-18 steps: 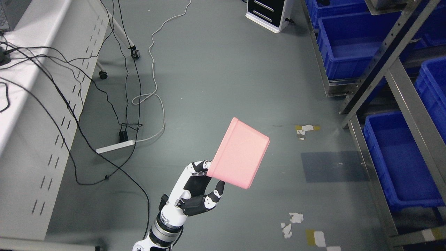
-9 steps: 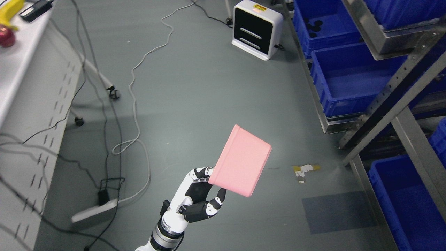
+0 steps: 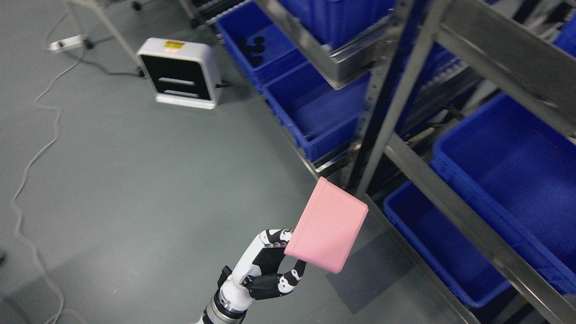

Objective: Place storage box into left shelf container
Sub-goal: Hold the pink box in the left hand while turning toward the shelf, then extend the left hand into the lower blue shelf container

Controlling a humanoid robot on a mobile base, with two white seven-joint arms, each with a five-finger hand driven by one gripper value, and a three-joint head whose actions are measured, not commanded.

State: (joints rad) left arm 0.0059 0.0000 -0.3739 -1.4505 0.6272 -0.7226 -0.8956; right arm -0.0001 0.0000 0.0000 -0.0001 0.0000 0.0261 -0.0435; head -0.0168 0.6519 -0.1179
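- The left hand [image 3: 270, 265], white and black, comes up from the bottom edge left of the middle; its fingers [image 3: 294, 275] are curled around the lower left rim of the pink storage box [image 3: 327, 225] and hold it up over the grey floor [image 3: 135, 180].
- The storage box shows its closed bottom and one side to the camera; its opening is turned away and down toward the hand, so the inside is hidden.
- It is tilted, its long axis running from the hand at lower left up toward the upper right, with its upper edge pointing at the metal shelf [image 3: 405, 90].
- Its upper right corner lies just beside the foot of the shelf's upright post in the picture; whether they touch cannot be told.
- Blue containers [image 3: 315, 112] sit in the shelf on several levels; one at lower right [image 3: 427, 243] is partly covered by a slanted rail, and others are cut off by the right and top edges.
- Small dark things lie in the far container [image 3: 252, 42], too small to make out.
- A white and black device [image 3: 180, 74] stands on the floor at upper left, with a pale cable [image 3: 31, 166] trailing beside it.
- The arm's lower part is cut off at the bottom edge.
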